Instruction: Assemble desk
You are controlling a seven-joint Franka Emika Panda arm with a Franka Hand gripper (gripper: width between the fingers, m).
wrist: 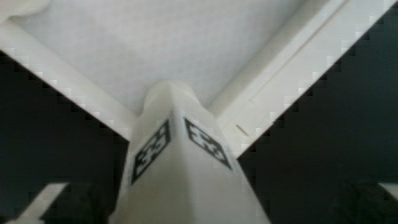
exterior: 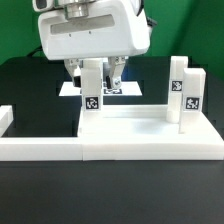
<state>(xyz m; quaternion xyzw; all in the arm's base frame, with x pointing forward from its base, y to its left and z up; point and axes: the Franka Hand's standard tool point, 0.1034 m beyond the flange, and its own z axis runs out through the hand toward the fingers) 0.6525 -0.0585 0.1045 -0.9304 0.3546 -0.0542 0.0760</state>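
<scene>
Over the desk top we see four legs standing upright. Our gripper straddles the nearest leg, its jaws spread apart.

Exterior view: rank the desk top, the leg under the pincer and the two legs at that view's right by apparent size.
1. Desk top, clearly largest.
2. The three legs look alike: one under the pincer, two at right; the nearer may only seem bigger.

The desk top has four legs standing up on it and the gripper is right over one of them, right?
Yes: four legs stand on the desk top. The exterior view shows one leg under the gripper, another mostly hidden behind it, and two more together on that view's right. The gripper does sit right over the one leg.
</scene>
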